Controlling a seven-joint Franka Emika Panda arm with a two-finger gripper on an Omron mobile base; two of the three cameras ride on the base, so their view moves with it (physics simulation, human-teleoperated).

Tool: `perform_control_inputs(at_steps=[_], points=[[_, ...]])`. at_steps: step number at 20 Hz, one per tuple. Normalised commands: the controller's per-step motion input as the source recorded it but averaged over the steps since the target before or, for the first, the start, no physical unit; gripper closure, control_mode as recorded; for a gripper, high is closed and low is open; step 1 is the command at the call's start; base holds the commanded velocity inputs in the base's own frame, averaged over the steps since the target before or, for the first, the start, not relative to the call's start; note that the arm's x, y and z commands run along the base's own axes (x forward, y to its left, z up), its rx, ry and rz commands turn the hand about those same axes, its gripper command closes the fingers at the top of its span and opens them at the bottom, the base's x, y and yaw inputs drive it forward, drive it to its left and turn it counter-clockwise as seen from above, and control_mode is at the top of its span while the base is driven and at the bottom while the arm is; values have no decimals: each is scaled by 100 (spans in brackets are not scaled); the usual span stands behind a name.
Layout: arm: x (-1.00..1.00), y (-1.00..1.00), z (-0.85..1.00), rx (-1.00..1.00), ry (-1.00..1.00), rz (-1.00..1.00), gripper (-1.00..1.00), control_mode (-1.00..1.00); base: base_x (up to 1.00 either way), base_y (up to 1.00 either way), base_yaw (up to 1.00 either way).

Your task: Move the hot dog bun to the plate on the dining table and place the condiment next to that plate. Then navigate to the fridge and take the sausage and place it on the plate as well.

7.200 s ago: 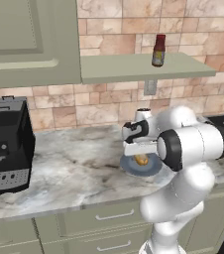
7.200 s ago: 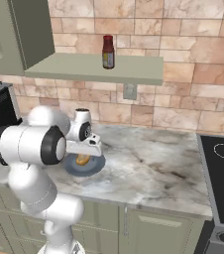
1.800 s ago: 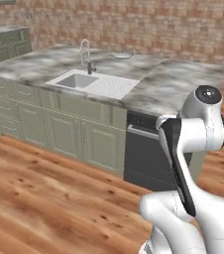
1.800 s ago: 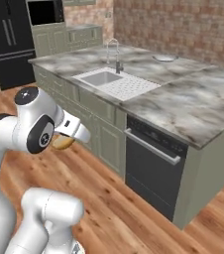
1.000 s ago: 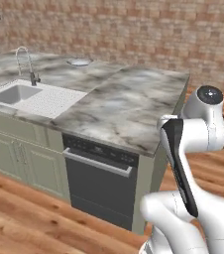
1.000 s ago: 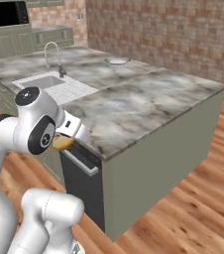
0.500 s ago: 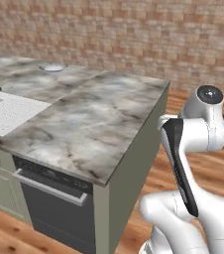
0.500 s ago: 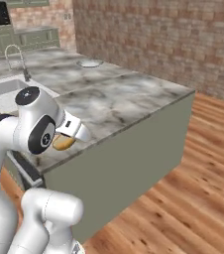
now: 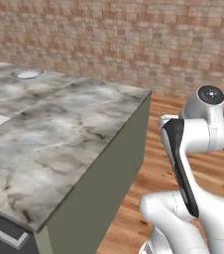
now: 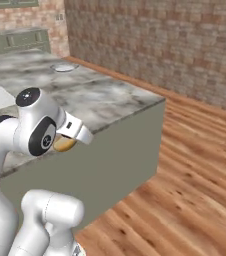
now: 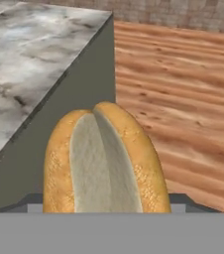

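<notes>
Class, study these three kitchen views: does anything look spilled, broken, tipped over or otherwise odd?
Nothing stands out. The bun is whole, carried at the gripper beside the marble table, off the corner. The plate lies flat far across the top. No spill shows on the wooden floor.

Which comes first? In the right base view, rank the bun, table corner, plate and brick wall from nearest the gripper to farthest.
1. Bun, held in the gripper.
2. Table corner, ahead and to the right.
3. Plate, at the table's far side.
4. Brick wall, beyond the table.
</notes>
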Motion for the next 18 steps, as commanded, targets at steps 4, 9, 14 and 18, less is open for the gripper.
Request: perform_control_inputs(at_steps=[4, 9, 14, 18], points=[[0, 0, 0, 0, 0, 0, 100, 100, 60, -97, 20], [0, 0, 0, 0, 0, 0, 100, 100, 68, -84, 27], [0, 0, 0, 0, 0, 0, 100, 100, 85, -64, 36], [0, 0, 0, 0, 0, 0, 100, 100, 90, -61, 38]])
